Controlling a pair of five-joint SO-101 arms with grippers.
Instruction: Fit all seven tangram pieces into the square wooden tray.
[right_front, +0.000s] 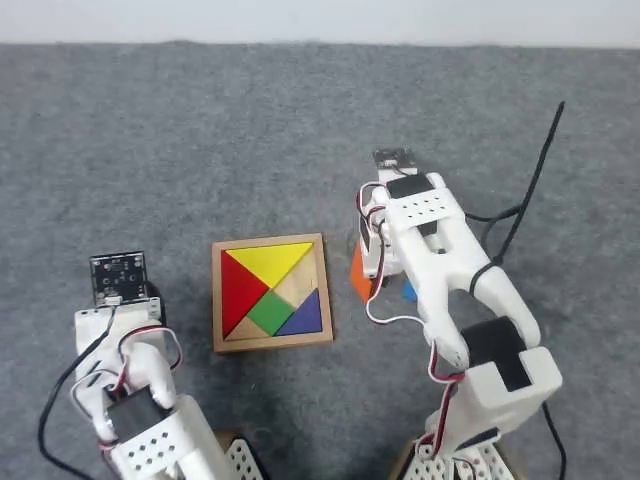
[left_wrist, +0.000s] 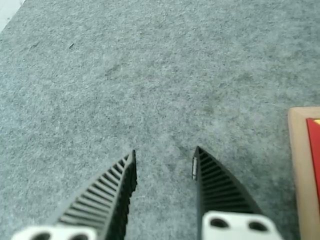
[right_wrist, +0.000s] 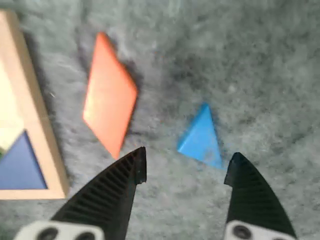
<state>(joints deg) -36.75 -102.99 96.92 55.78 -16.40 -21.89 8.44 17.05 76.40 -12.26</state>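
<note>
Between the two arms on the grey-carpeted table (right_front: 150, 150) lies the square wooden tray (right_front: 270, 345), holding a yellow triangle (right_front: 268, 262), red triangle (right_front: 240, 292), green square (right_front: 270, 312) and dark blue triangle (right_front: 303, 318). Just beside it lie an orange parallelogram (right_wrist: 109, 97) and a small light-blue triangle (right_wrist: 201, 137), the latter between the parted fingers of the right pincer (right_wrist: 189, 153). The left pincer (left_wrist: 165, 150) gapes over carpet.

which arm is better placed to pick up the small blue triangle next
Right. The right gripper hangs open right by the blue triangle, with the orange piece beside it. The left gripper is over bare carpet on the other side of the tray.
</note>
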